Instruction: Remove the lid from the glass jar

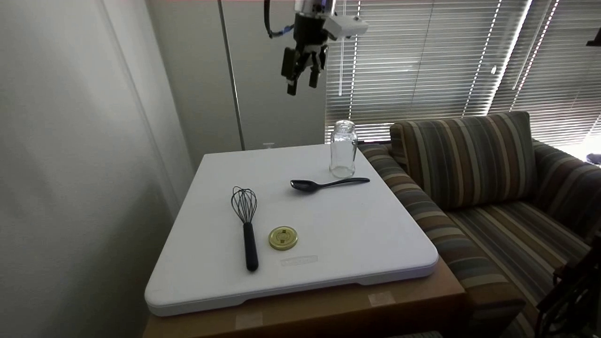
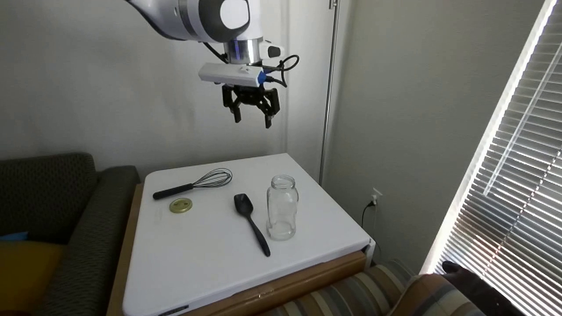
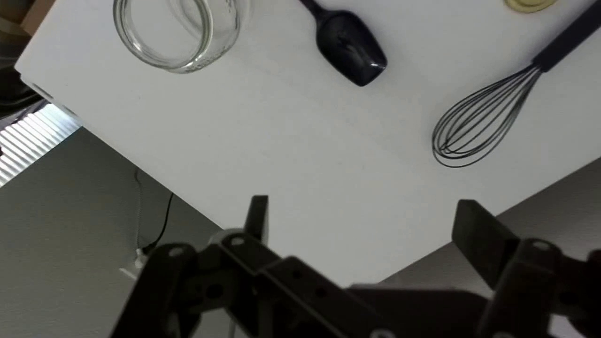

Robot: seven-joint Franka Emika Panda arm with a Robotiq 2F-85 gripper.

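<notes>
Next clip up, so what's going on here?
Nothing is being handled right now: the robot arm hangs above the white table, jaws apart with nothing between them. The jar stands upright with its mouth open, next to the spoon. The lid lies flat on the table, beside the handle of the whisk. So the lid is off; how it came off, these pictures don't show.

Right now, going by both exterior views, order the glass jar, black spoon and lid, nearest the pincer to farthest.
From the pincer, in both exterior views:
1. Glass jar: down to the right, its open rim nearest.
2. Black spoon: its bowl roughly below.
3. Lid: down to the left, beside the whisk.
</notes>
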